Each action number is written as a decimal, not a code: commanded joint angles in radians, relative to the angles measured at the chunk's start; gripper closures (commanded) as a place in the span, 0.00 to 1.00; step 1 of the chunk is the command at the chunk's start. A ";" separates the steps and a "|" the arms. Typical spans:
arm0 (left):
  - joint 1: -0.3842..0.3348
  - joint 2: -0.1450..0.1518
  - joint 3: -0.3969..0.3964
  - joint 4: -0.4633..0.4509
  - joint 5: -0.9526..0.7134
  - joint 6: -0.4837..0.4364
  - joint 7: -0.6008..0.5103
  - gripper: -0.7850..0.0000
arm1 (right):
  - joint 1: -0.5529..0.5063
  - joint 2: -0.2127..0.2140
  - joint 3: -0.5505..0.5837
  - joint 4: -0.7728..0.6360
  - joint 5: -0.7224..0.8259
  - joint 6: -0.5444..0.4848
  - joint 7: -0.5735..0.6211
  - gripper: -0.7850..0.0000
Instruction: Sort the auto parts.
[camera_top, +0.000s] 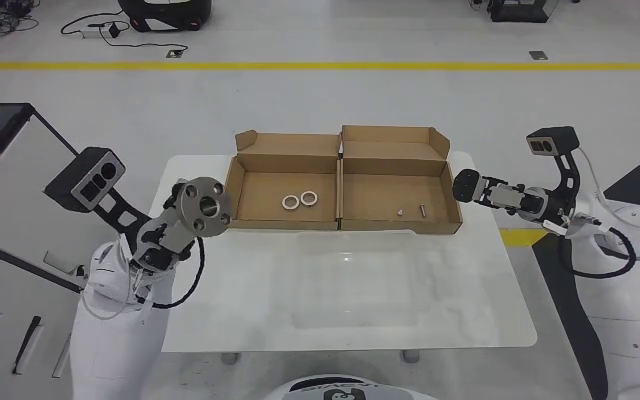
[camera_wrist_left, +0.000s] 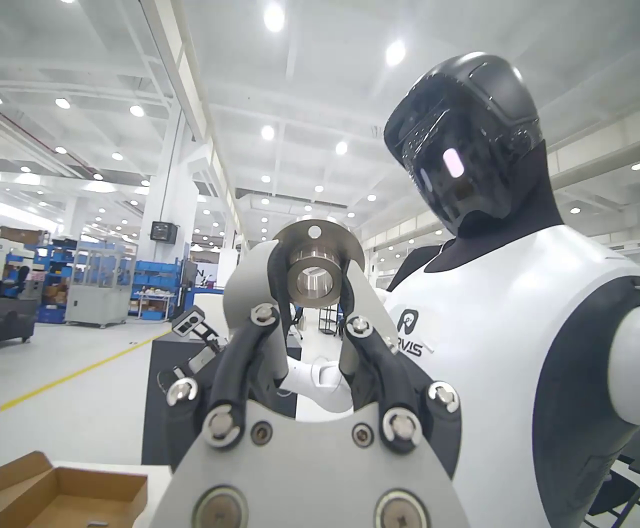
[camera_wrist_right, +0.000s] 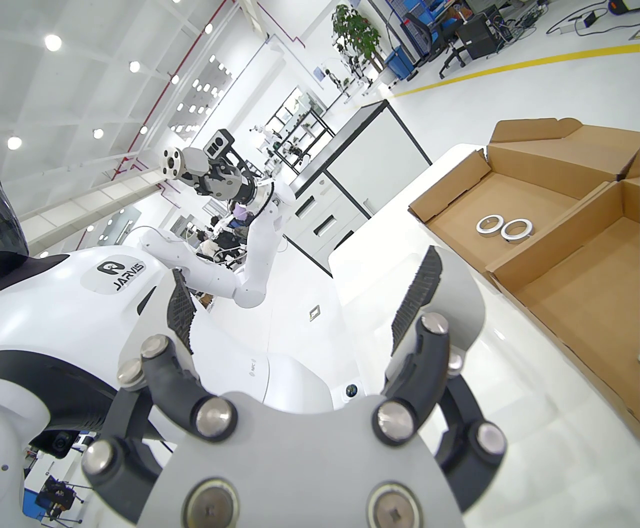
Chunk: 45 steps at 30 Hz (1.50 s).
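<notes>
- Flanged metal hub (camera_top: 207, 203) is clamped in the left hand (camera_top: 192, 214), held up in the air just off the outer end of the left box (camera_top: 262, 192); the fingers (camera_wrist_left: 274, 280) press on its collar from both sides.
- One metal ring (camera_top: 286, 202) and a second ring (camera_top: 315, 198) lie side by side on the floor of the left box.
- Right box (camera_top: 380, 190) stands wall to wall with the left box, both with their lids folded back; two small metal pieces (camera_top: 410, 211) lie in it, too small to name.
- Right hand (camera_top: 466, 187) hangs with its fingers spread wide and nothing between them, past the right box on the side away from the left box.
- White desk (camera_top: 350, 290) has a glossy top and carries the left box along its far edge.
- Grey workshop floor (camera_top: 400, 100) lies around the desk, with a yellow line (camera_top: 320, 66) painted across it well beyond the left box.
</notes>
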 joint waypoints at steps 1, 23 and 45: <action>-0.002 0.006 0.003 -0.003 -0.011 0.000 0.000 1.00 | 0.000 0.000 0.000 0.000 0.000 0.000 0.000 0.00; -0.013 -0.017 -0.015 -0.032 -0.176 0.000 0.000 1.00 | 0.000 0.000 0.000 0.000 0.000 0.000 0.000 0.00; -0.005 -0.018 -0.008 -0.022 0.011 0.094 0.042 1.00 | 0.000 0.000 0.000 0.000 0.000 0.000 0.000 0.00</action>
